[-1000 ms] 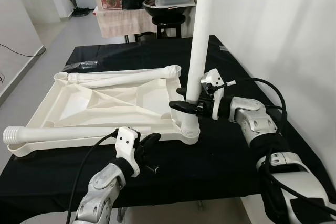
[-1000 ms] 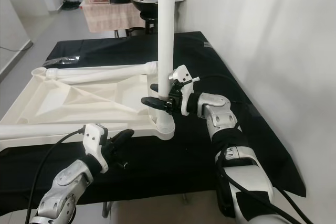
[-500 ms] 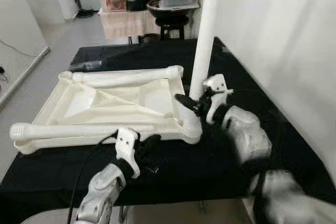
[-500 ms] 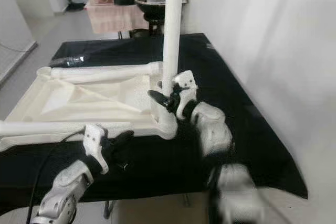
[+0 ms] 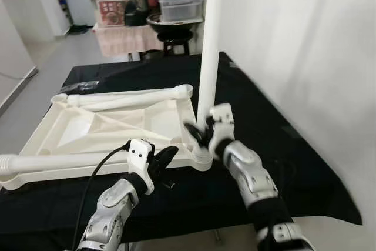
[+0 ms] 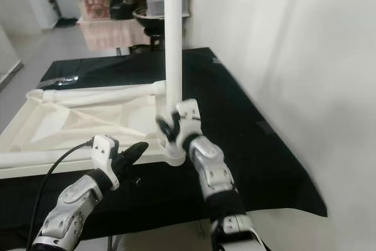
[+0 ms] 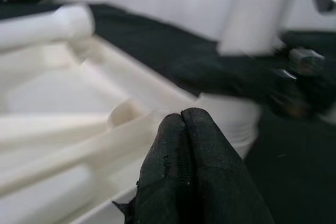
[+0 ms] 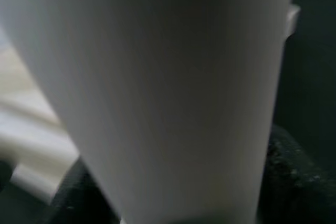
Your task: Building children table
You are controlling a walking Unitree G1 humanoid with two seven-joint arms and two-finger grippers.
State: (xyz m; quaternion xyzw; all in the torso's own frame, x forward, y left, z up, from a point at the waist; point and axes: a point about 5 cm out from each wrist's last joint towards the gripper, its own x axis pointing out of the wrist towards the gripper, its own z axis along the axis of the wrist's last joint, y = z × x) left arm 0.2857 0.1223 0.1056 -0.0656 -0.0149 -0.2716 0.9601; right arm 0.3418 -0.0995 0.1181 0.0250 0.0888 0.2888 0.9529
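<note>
— Where's the table top?
— The cream moulded plastic table top lies underside up on the black-clothed worktop, ribs showing. Two round legs lie along its edges; a third smooth white leg stands upright in the near corner socket.
— And the grippers?
— The right gripper is clamped round that upright leg's base. The left gripper, fingers pressed together, hovers just beside the top's near rim.

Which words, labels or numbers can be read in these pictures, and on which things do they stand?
None can be read.
The red box on the far table carries a printed label, too small and blurred to read.
The table top and upright leg show no writing.
</note>
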